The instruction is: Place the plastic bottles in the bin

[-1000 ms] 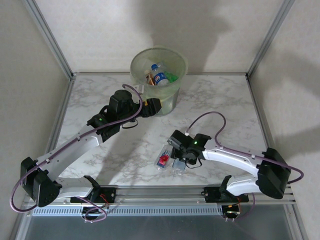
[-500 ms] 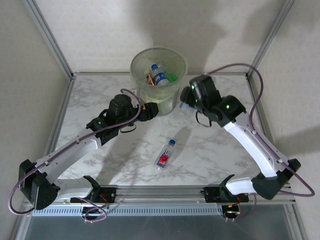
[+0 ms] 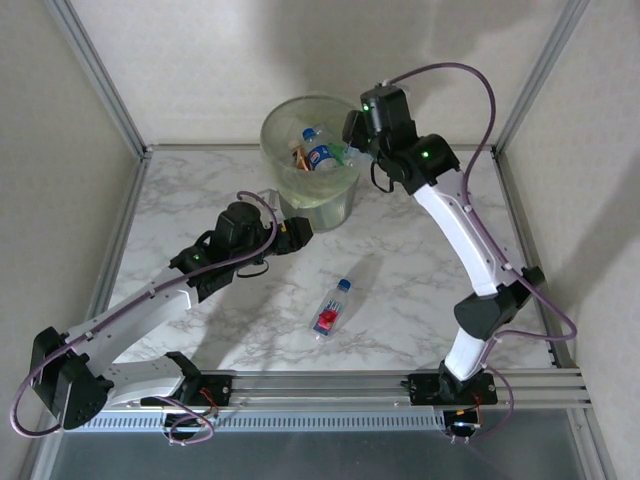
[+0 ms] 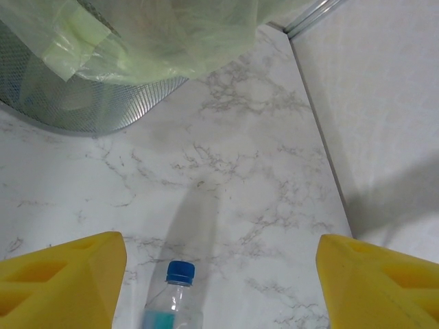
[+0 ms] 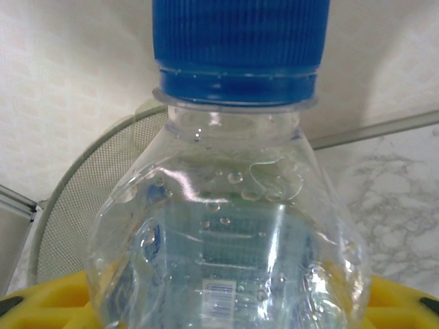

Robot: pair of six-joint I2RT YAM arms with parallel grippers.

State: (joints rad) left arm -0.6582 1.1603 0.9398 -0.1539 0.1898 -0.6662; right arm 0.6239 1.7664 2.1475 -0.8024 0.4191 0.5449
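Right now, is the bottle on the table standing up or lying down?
Lying down: the bottle rests on its side, cap toward the bin.

Over the bin (image 3: 322, 198) rim, the right claw (image 3: 352, 135) has its jaws in sight to the left of its wrist in the top view. In the right wrist view, the clear bottle (image 5: 230, 253) it grips is cut off across the cap and across the label. Bottles inside the bin (image 3: 320, 152) are too jumbled to count. Near the bin, the worktop bottle (image 4: 175, 301) is cut off below its neck.
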